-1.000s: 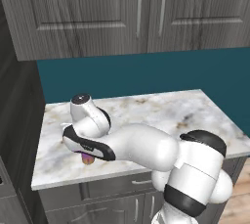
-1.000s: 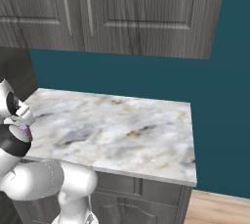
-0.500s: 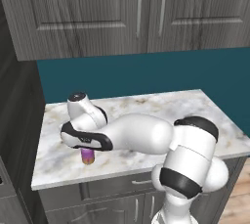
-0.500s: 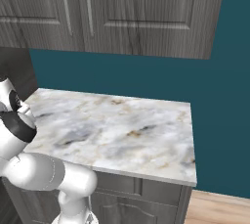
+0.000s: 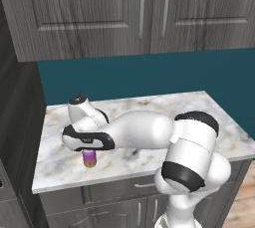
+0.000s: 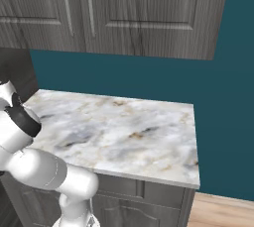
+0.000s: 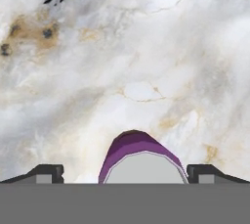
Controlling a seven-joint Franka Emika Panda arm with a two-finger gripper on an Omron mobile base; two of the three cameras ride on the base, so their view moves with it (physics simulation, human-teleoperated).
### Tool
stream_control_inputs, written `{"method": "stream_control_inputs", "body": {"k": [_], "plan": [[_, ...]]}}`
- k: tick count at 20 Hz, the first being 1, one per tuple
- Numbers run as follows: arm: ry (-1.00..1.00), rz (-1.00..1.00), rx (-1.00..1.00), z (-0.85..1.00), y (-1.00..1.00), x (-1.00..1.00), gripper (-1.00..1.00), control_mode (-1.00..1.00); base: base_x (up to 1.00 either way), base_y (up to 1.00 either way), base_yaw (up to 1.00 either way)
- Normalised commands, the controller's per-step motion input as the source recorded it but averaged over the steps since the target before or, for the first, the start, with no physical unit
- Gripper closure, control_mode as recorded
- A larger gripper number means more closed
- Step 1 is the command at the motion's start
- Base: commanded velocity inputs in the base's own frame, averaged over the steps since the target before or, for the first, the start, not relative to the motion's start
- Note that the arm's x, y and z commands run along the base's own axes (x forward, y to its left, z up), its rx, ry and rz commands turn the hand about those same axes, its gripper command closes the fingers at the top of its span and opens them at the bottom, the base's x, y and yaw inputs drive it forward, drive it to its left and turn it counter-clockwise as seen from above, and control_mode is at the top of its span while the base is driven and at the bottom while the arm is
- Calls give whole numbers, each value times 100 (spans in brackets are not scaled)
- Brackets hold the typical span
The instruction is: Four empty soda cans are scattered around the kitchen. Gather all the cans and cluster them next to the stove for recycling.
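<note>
A purple-magenta soda can [image 5: 89,159] stands upright on the marble counter near its front left. My gripper [image 5: 88,151] hangs straight over it, open, with the hand covering the can's top. In the hand view the can's silver top and purple shoulder [image 7: 139,162] sit between the two dark fingertips [image 7: 47,172], one on each side and apart from it. The stove is out of view.
The marble counter [image 5: 164,106] runs right from a tall dark panel [image 5: 20,122] to its open end by the teal wall [image 6: 218,122]. Dark wood cabinets [image 5: 139,13] hang above. My own arm lies across the counter's front half.
The arm's elbow and upper links have shifted only slightly. The hand has stayed over the purple can, with its jaws open as before.
</note>
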Motion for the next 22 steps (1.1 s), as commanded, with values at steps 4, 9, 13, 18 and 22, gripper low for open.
{"method": "stream_control_inputs", "body": {"k": [4, 9, 13, 18, 22], "plan": [[0, 0, 0, -17, 0, 0, -100, -100, 0, 0, 0], [0, 0, 0, -18, 0, -1, -100, -100, 0, 0, 0], [0, 0, -1, -28, -2, -13, -100, -100, 0, 0, 0], [0, 0, 0, -11, -19, -17, -100, -100, 0, 0, 0], [0, 0, 0, -3, -10, -10, -100, -100, 0, 0, 0]]}}
